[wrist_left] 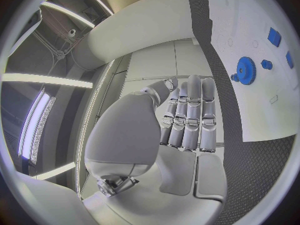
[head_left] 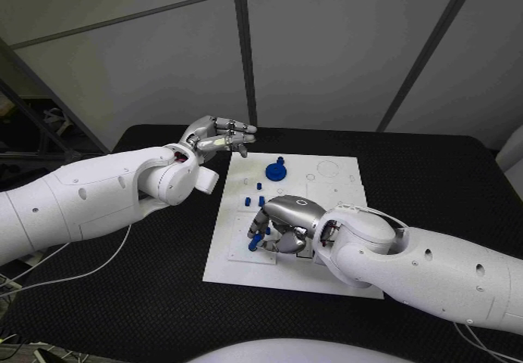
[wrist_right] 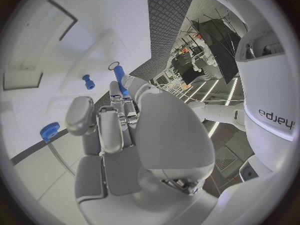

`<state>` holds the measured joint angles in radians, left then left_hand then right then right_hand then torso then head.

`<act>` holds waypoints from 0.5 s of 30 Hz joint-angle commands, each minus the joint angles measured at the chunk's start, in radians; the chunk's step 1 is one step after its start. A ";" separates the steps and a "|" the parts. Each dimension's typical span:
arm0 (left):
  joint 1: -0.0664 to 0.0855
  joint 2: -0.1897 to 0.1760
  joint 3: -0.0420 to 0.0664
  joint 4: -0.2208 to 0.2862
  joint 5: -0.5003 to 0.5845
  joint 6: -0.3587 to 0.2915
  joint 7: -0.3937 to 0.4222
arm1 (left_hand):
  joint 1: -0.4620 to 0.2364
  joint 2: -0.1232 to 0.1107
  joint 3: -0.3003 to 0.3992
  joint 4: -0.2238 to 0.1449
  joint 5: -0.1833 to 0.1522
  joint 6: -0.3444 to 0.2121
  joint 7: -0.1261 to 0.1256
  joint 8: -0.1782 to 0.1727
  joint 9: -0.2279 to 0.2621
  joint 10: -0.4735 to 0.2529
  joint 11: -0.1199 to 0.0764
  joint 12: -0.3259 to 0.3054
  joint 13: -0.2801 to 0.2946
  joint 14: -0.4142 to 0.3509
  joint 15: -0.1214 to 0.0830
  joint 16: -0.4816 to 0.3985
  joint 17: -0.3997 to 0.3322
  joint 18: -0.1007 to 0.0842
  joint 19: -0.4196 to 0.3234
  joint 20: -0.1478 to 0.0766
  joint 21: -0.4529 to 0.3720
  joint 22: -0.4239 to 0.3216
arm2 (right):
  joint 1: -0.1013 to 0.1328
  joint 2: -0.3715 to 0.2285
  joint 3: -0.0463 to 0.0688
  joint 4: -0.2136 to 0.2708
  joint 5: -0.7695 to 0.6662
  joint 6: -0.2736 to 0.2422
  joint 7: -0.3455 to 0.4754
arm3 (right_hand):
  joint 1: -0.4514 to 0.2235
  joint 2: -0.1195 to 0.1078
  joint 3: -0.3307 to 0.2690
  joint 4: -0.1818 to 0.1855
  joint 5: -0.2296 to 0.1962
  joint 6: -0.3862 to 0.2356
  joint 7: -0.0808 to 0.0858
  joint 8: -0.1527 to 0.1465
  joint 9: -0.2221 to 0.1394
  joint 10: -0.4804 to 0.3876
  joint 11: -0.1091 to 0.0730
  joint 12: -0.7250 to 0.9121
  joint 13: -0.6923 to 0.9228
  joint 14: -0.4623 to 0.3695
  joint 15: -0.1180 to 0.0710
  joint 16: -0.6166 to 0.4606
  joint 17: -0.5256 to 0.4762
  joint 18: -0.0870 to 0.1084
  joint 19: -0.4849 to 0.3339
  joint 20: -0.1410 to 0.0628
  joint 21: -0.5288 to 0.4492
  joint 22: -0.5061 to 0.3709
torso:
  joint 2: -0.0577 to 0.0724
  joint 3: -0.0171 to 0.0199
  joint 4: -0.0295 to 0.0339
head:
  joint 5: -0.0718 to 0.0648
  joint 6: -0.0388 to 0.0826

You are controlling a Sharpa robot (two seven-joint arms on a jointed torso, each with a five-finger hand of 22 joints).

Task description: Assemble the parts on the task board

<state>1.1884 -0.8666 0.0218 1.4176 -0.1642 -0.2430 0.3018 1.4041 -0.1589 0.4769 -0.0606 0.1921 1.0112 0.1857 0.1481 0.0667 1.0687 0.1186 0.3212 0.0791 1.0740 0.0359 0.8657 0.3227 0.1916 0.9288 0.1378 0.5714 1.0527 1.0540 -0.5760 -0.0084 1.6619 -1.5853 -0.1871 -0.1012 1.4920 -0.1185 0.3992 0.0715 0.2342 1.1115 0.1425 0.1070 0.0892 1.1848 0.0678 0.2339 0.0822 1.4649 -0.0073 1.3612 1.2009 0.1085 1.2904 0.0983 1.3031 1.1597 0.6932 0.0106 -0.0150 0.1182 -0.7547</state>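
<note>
The white task board lies in the middle of the black table. My right hand hangs low over its near left part, fingers curled down, and pinches a blue peg at the fingertips; the right wrist view shows that peg sticking out past the fingers. A blue gear stands on the far part of the board, with small blue pegs between it and my right hand. My left hand is raised off the board's far left corner, fingers stretched out, holding nothing.
The board has thin round outlines drawn at its far right. The left wrist view shows the gear and further blue pieces on the board. Black table surrounds the board.
</note>
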 commanded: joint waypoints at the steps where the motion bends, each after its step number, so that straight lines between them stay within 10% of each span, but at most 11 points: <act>1: 0.001 0.001 0.001 0.000 0.002 0.011 0.002 | -0.002 0.007 -0.007 -0.001 0.001 -0.003 0.003 0.002 -0.001 -0.007 0.000 0.006 0.000 0.000 0.005 -0.006 -0.001 -0.011 -0.007 0.002 -0.005 -0.001 | 0.001 0.003 0.000 -0.002 -0.034 0.022 -0.022 | 0.000 -0.002 0.005 0.001 0.004 0.010 0.001 0.005 0.001 0.009 0.001 -0.005 0.001 0.038 -0.003 0.006 0.001 -0.014 0.001 -0.001 0.001 -0.001 | 0.000 -0.0007 0.0001 | -0.001 -0.001; 15: 0.001 -0.002 0.001 0.001 0.002 0.012 0.001 | -0.002 0.007 -0.007 -0.001 0.001 -0.003 0.003 0.002 -0.001 -0.007 0.000 0.006 0.000 0.000 0.005 -0.006 -0.001 -0.011 -0.007 0.002 -0.005 -0.001 | 0.001 0.018 -0.004 -0.006 -0.100 0.040 -0.079 | -0.003 -0.003 0.005 0.002 0.005 0.010 0.001 0.004 0.001 0.010 0.001 -0.006 0.002 0.038 -0.003 0.007 0.001 -0.014 0.001 -0.001 0.002 0.000 | 0.000 -0.0010 0.0001 | 0.000 -0.004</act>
<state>1.1884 -0.8680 0.0216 1.4177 -0.1642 -0.2417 0.3005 1.4041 -0.1589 0.4769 -0.0606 0.1921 1.0113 0.1857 0.1481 0.0667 1.0687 0.1186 0.3211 0.0792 1.0740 0.0359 0.8658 0.3228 0.1916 0.9288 0.1378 0.5714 1.0529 1.0541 -0.5594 -0.0123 1.6553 -1.6464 -0.1639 -0.1522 1.4920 -0.1185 0.3991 0.0715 0.2333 1.1175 0.1428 0.1081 0.0888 1.1902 0.0697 0.2339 0.0827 1.4649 -0.0073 1.3611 1.2009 0.1085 1.2904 0.0983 1.3031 1.1598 0.6932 0.0097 -0.0150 0.1172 -0.7580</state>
